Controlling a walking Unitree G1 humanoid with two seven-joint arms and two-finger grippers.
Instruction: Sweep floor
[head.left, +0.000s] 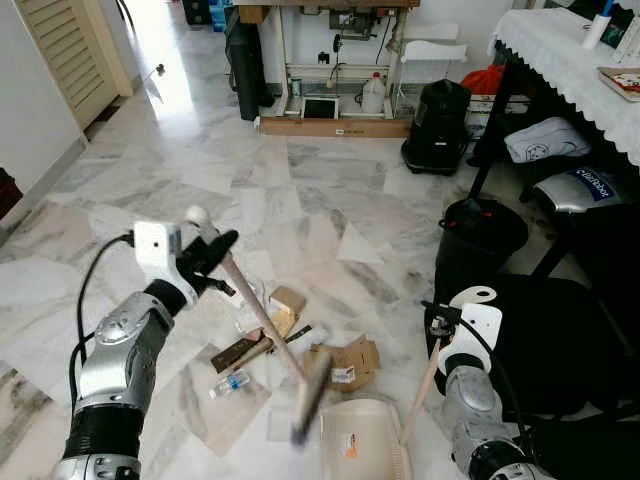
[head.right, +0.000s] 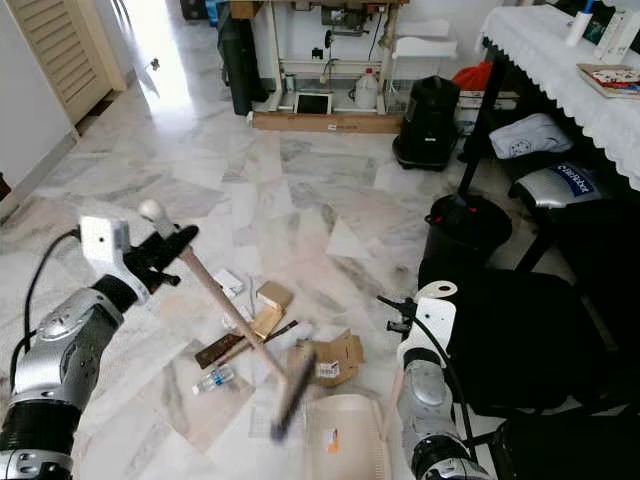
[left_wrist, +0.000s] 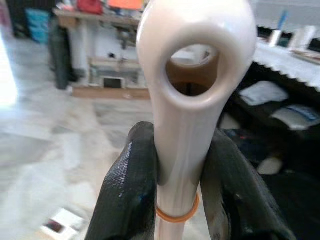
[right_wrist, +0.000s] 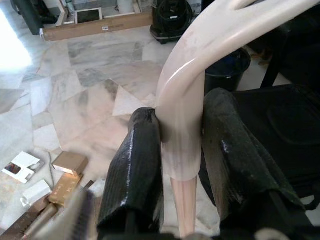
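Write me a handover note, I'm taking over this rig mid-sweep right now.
Left gripper: shut on the broom handle top.
Right gripper: shut on the dustpan handle.
Broom head is blurred, right beside the pan mouth.
Litter (boxes, a small bottle, papers) lies on the floor just ahead of the pan.
Done: little visibly in the pan.
Left: sweep the pile in.

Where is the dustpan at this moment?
In the left eye view the dustpan rests on the marble floor low and centre, just right of the broom head, its handle held by the right pincer.
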